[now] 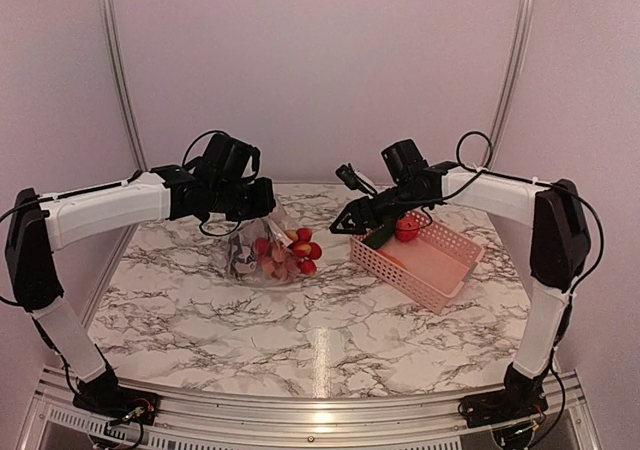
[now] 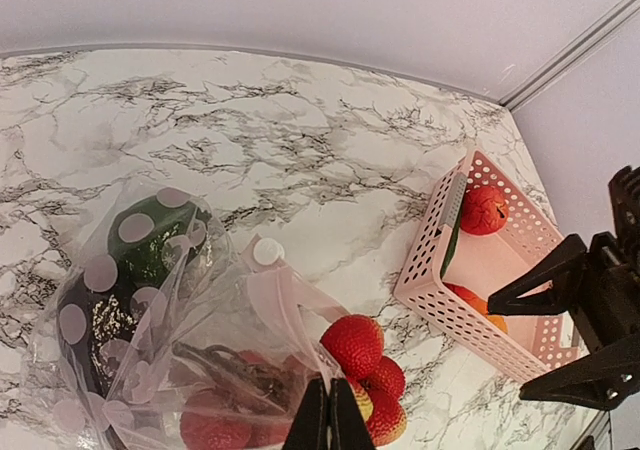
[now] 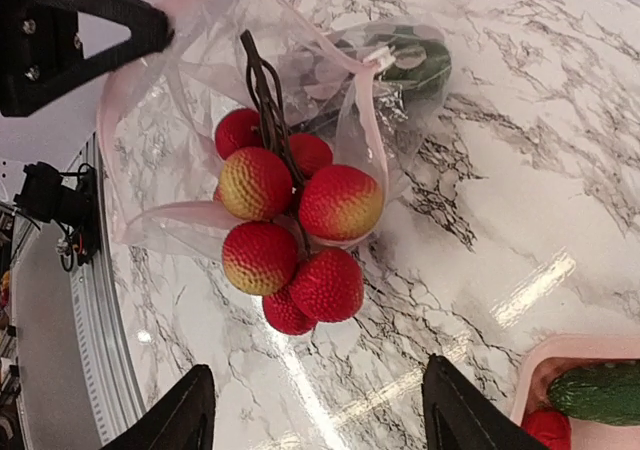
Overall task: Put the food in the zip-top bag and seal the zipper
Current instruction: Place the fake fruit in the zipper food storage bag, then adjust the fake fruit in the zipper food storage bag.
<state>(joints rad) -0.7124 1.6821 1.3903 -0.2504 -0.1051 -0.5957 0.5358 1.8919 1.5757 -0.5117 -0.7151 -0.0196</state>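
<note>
Marble table [image 1: 320, 340], top view: we see the left gripper [image 1: 243, 206] at approx. 11 o'clock of the tabletop, jaws pressed together on the mouth edge of the zip-top bag [image 1: 252, 255], which hangs from it with its bottom resting on the marble. The left wrist cam shows the fingertips [image 2: 328, 418] meeting on the clear film.

The bag's mouth gapes toward 3 o'clock; its pinkish zipper [image 3: 365, 120] is unsealed. A cluster of small red balls [image 1: 300, 251] lies in that mouth, stalk and upper balls inside the film, lower balls out on the table (right wrist cam [image 3: 290, 240]). Deeper in the bag we make out a dark eggplant [image 2: 125, 280] w/ a green end.

The right gripper [image 1: 347, 222] hovers between bag and pink basket [image 1: 445, 288], fingers spread apart, holding nothing, just off the cluster's 3 o'clock side.

The basket sits at approx. 2 o'clock of the tabletop. In it: a red round fruit [image 1: 407, 228] and a long green cucumber [image 1: 380, 235] beside it, both at the basket's 10 o'clock end.
</note>
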